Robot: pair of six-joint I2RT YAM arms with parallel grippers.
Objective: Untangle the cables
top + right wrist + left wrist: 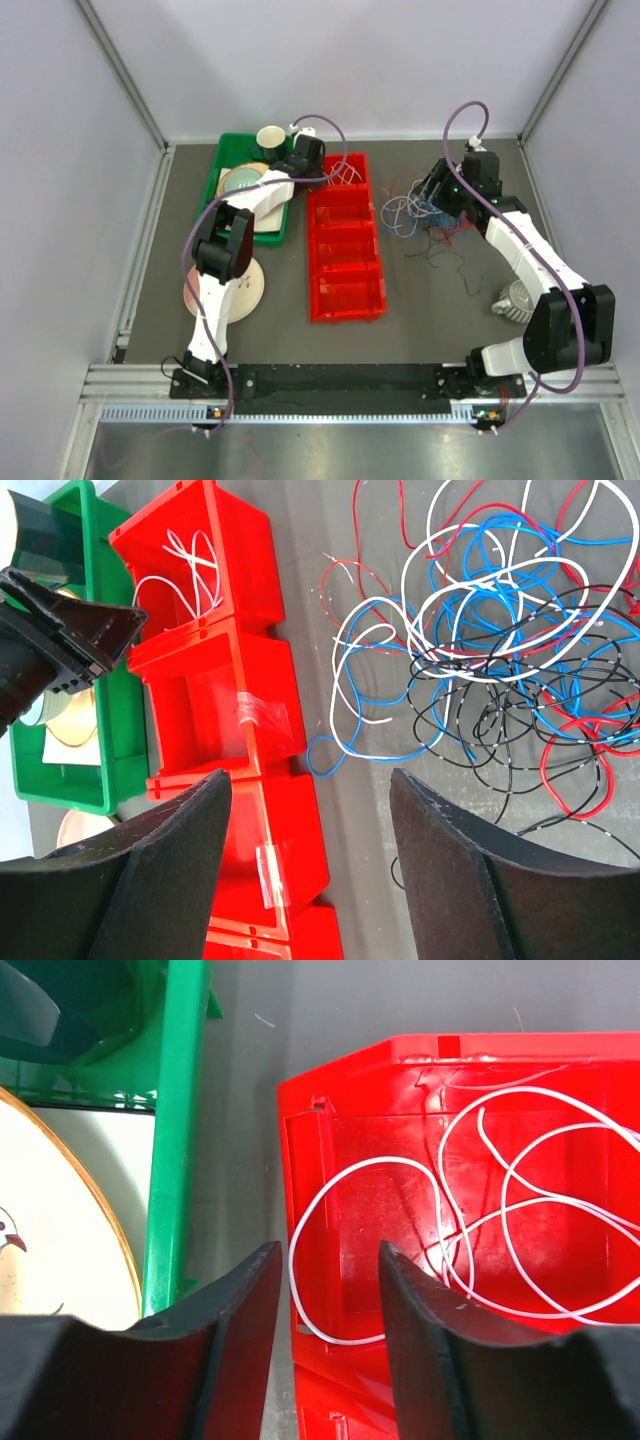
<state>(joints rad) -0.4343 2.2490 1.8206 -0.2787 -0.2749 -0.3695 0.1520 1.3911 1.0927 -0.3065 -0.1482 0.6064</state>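
Two dark fingers of the left gripper fill the bottom of its wrist view. They stand moderately apart with a loop of white cable between them, over the near wall of the farthest compartment in a row of four red bins. Thin white cable loops inside that compartment; whether it is one strand or several is unclear.

The right gripper is spread wide and empty. It hangs above the cables, a loose tangle of hair-thin red, blue, white and black strands on the grey table, right of the bins.

To the left, one green tray holds a plate and a cup. A second plate is partly hidden by the left arm, and a grey object is partly hidden by the right arm.
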